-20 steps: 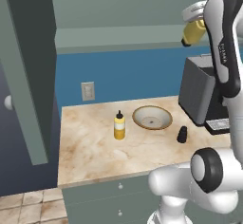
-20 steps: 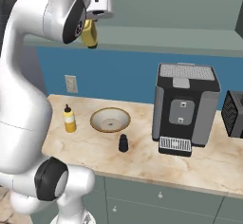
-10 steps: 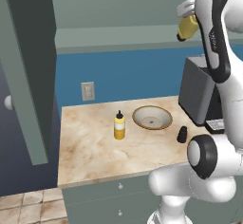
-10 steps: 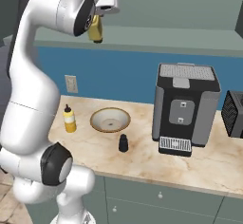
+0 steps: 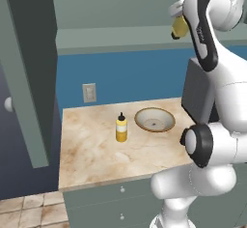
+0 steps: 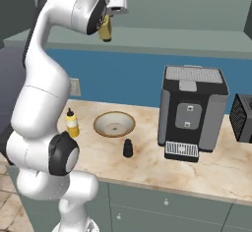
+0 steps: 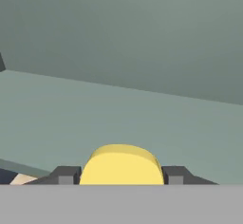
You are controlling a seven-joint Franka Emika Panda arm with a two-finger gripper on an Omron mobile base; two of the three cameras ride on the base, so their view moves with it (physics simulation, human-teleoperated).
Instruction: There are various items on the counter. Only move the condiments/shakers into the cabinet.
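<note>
My gripper [image 6: 105, 25] is shut on the plain yellow squarish bottle [image 6: 105, 31], holding it high at the level of the cabinet shelf [image 6: 172, 38]. From the left the bottle [image 5: 179, 27] hangs just in front of that shelf [image 5: 120, 37]. In the hand view the bottle's top [image 7: 121, 165] sits between my two fingertips [image 7: 66, 174], with the shelf floor [image 7: 118, 109] ahead. On the counter [image 6: 147, 163] stand the yellow squeeze bottle [image 6: 72, 124], the tan bowl [image 6: 114, 124] and the small black shaker [image 6: 128, 148]. The squeeze bottle [image 5: 121, 128] and the bowl [image 5: 154, 120] also show from the left.
The big black coffee machine [image 6: 193, 108] stands right of the bowl, with another dark appliance [image 6: 242, 118] at the far right. The tall cabinet door [image 5: 29, 72] hangs open at the left. Drawers with knobs [image 6: 162, 204] run under the counter.
The arm has carried the yellow bottle a little further toward the cabinet shelf. The things on the counter have not moved.
</note>
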